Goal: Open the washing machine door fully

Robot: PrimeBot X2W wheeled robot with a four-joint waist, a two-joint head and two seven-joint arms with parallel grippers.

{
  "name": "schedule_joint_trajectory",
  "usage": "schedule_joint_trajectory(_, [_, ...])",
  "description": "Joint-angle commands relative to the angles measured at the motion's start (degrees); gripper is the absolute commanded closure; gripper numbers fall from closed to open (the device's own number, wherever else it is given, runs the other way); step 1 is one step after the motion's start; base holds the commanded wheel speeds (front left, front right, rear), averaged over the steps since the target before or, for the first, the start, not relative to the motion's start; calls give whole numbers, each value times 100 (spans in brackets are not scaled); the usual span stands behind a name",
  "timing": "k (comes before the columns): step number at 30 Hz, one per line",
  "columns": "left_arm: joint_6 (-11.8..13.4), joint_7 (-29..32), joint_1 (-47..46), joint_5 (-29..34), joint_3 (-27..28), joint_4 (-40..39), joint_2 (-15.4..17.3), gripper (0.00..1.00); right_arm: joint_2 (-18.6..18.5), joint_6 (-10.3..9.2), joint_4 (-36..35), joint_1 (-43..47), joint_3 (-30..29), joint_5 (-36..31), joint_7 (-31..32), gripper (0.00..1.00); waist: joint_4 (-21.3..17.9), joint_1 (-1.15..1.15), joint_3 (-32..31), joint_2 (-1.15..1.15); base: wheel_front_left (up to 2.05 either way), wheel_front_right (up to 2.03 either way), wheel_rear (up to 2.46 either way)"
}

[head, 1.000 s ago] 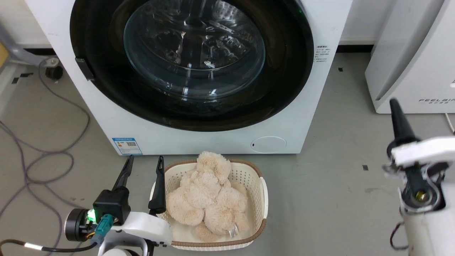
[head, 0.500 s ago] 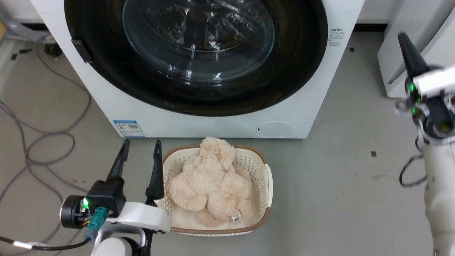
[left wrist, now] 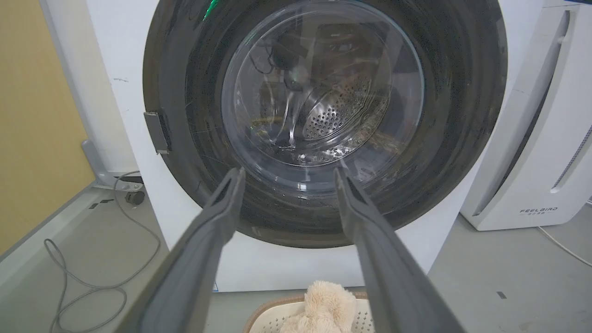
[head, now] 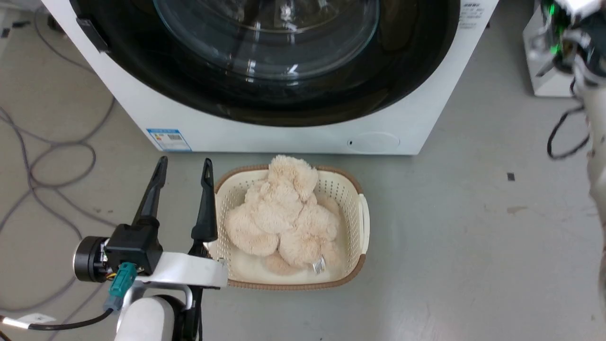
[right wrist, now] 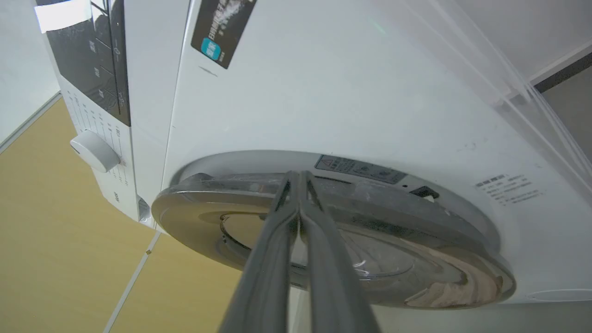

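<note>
The washing machine door (head: 402, 71) stands slightly ajar at the front of the washing machine (head: 265, 137), across the top of the head view. It is a broad, glossy black ring around a bulging bowl of clear glass. In the left wrist view the door (left wrist: 453, 115) takes up the centre, and the perforated steel drum shows through the glass. A small grey block (left wrist: 157, 132) sits on its left rim.

The left jaws are wide apart at the lower left of the head view. Their long, dark, tapering fingers (head: 151, 189) hang over the grey floor (head: 450, 213) and hold nothing. They are just beside a cream perforated basket (head: 362, 222) with a brown rim, which holds a fluffy beige plush toy (head: 284, 213).

In the right wrist view the door (right wrist: 370, 259) is seen edge-on as a thick, mirror-like disc. The right jaws are pressed together with nothing between them, and their fingers (right wrist: 277, 249) point at the door's rim. Whether the tips touch it cannot be told.

A blue sticker (head: 168, 137) marks the machine's lower left corner. A white round dial (right wrist: 95, 150) juts from the control panel.
</note>
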Motion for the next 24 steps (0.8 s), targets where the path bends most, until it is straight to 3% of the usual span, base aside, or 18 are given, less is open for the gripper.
schedule_joint_trajectory(1, [34,-64,-133,-40,-15,-44,37,0,-44,-2,218,-427,133,173,160,100,20,-1,147,0,0,0,0])
schedule_joint_trajectory(10, [28,-172,-350,-103,-70,-68,-11,0,-51,-3,1021,-1543,866,161,811,100,112,-1,485,0,0,0,0])
schedule_joint_trajectory(24, [-2,-333,-600,-170,-119,-30,-85,0,-42,-3,1949,-2665,1552,551,1697,100,197,-1,812,0,0,0,0])
